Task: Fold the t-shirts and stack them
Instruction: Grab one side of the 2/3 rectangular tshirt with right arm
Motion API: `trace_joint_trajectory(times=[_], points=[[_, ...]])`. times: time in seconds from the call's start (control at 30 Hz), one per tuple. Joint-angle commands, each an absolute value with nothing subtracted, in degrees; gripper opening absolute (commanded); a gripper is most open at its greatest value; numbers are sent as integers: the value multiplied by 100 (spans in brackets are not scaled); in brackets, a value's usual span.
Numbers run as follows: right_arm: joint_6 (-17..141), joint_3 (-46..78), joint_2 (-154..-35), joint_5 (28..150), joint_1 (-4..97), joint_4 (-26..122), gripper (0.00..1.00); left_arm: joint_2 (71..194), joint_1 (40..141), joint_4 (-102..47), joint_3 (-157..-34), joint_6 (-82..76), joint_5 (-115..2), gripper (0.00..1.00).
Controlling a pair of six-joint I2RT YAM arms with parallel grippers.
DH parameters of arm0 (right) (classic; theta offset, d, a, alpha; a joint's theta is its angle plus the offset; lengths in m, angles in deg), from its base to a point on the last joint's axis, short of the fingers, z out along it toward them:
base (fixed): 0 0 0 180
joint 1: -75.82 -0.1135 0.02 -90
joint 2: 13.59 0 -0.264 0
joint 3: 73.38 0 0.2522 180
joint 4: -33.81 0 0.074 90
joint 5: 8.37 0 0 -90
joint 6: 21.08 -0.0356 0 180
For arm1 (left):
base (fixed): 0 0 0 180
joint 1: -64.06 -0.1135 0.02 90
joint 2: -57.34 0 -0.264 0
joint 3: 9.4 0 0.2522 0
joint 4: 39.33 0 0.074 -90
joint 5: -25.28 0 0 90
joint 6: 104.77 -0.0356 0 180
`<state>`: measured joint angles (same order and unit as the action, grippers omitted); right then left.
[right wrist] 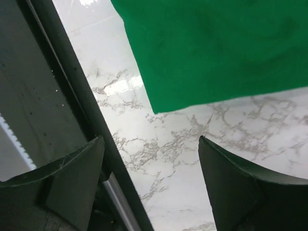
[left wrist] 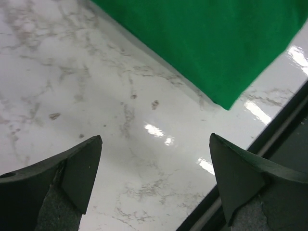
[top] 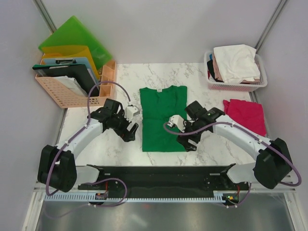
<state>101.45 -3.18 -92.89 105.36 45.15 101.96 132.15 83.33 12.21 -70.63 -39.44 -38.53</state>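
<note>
Top external: deep green soft cloth tee (top: 162,118) mid-table, looks part-folded. Left gripper (top: 131,132) & right gripper (top: 189,143) both agape, empty, by its near corners. Magenta-red cloth tee (top: 245,115) folded at right; stacking left, prob.

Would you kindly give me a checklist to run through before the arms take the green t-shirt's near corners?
1. Left gripper open and empty: ok.
2. Right gripper open and empty: ok.
3. Green t-shirt lying flat on the table: ok.
4. A near corner visible in each wrist view: ok.
5. Cloth between the jaws: not ok, both corners lie ahead of them.
6. Magenta t-shirt clear of the right arm: cannot tell.
</note>
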Motion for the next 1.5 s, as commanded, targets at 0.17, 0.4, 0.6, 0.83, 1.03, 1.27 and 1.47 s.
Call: trace_joint_trajectory(times=[0.17, 0.4, 0.6, 0.83, 1.03, 1.27, 1.47], points=[[9739, -119, -9461, 8682, 2494, 8712, 87, 12529, 7383, -8, -6904, -3823, -5110, 100], [9818, 225, -10419, 8515, 1756, 8001, 88, 12063, 7021, 115, -6782, -4184, -5259, 100], [9766, 497, -11193, 8804, 1703, 7684, 87, 11825, 6977, 132, -6641, -4219, -5373, 100], [9678, 586, -11325, 8875, 1536, 7613, 87, 11904, 6889, 97, -6667, -4333, -5479, 100], [9687, 278, -11405, 8796, 1544, 7420, 85, 11930, 6854, 45, -6641, -4290, -5400, 100], [9634, 146, -11527, 8875, 1544, 7315, 81, 11922, 6845, -17, -6491, -4386, -5461, 100], [9616, 164, -11703, 9006, 1536, 7279, 52, 11904, 6828, -26, -6474, -4421, -5497, 100]])
